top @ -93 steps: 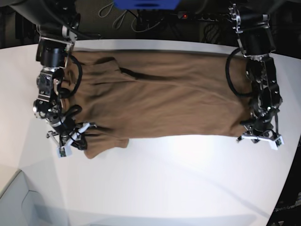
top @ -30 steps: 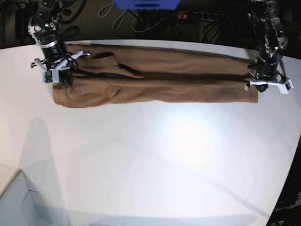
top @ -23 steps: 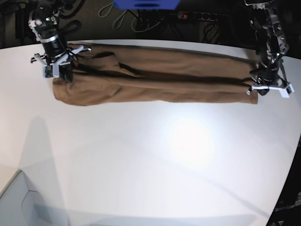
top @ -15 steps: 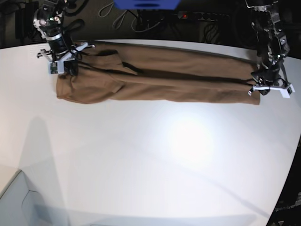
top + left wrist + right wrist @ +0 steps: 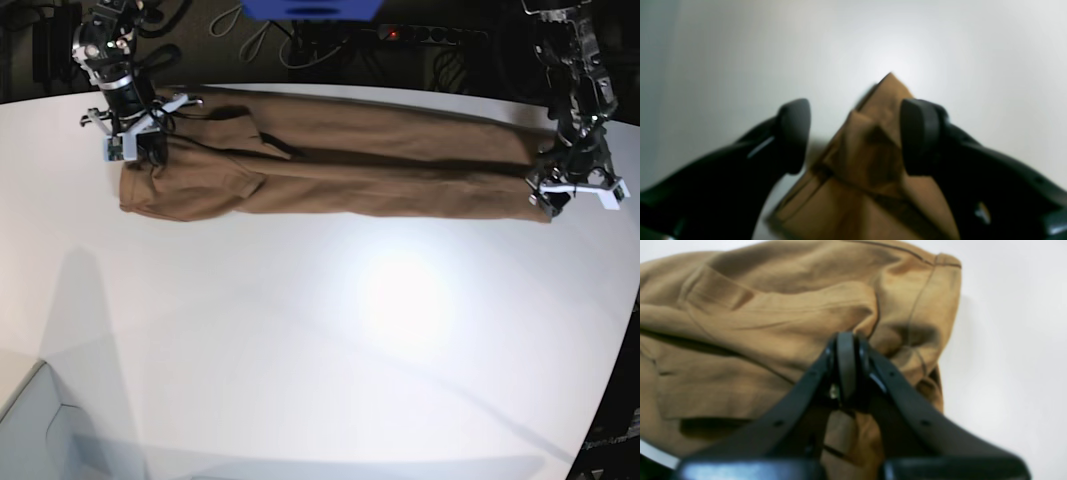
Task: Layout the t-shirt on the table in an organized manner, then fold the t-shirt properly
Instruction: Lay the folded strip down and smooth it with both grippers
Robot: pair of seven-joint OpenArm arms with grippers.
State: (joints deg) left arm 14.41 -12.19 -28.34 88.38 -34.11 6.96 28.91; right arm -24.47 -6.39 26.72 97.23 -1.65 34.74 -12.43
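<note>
T-shirt folded into a long band across the far side of the table

The tan t-shirt [image 5: 340, 160] lies as a narrow strip toward 12 o'clock on the white table [image 5: 330, 350], running from 9 to 3 o'clock. The right gripper [image 5: 846, 350] is clenched on a bunch of cloth at the strip's 9 o'clock end, fingers pressed together. The left gripper [image 5: 853, 133] sits at the 3 o'clock end with its jaws spread wide, released; the pointed corner of the shirt lies between the fingertips [image 5: 793, 133] on the tabletop
</note>
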